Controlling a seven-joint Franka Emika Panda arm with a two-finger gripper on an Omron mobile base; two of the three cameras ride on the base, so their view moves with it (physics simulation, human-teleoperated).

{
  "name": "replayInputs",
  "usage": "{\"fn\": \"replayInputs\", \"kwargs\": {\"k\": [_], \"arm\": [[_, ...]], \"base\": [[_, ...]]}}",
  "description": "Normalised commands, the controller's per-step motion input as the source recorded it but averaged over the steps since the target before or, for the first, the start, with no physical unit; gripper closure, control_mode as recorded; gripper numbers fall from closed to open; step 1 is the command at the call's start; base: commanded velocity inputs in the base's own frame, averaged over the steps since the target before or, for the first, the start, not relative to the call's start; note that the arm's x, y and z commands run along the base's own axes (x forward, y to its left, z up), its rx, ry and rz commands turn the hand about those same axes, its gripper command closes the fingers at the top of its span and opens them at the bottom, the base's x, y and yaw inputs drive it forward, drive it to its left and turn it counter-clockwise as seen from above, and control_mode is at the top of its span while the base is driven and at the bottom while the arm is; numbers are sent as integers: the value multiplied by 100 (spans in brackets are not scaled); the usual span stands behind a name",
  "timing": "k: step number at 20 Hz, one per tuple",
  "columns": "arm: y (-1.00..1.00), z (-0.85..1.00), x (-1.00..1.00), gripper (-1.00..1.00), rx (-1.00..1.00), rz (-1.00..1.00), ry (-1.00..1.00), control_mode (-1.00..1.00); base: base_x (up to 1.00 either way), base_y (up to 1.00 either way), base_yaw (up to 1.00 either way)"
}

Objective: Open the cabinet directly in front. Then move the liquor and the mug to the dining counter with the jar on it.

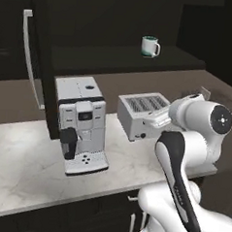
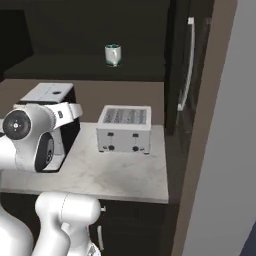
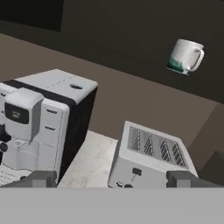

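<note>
A white-and-black coffee machine [image 1: 81,123] stands on the marble worktop [image 1: 27,166]. Well to its right on the same slab sits a white toaster [image 1: 140,112], top slots up, apparently empty.

The mug [image 1: 150,46] looks like glazed ceramic, pale outside with a teal-green inside. The cabinet [image 1: 94,19] is matt black-brown, its long bar handle [image 1: 29,59] satin silver metal. The surface [image 1: 32,166] is smooth veined marble, lightly polished. The toaster [image 2: 124,128] and the coffee machine [image 1: 81,123] wear matt white casings with black plastic trim.
</note>
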Motion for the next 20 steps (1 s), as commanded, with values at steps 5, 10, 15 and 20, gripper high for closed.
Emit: {"fn": "replayInputs", "kwargs": {"k": [5,10,15,20], "arm": [[0,0,0,-100,0,0,0,100],[0,0,0,-100,0,0,0,100],[0,0,0,-100,0,0,0,100],[0,0,0,-100,0,0,0,100]], "base": [[1,-95,0],[0,-24,0],[0,1,0],[0,21,0]]}}
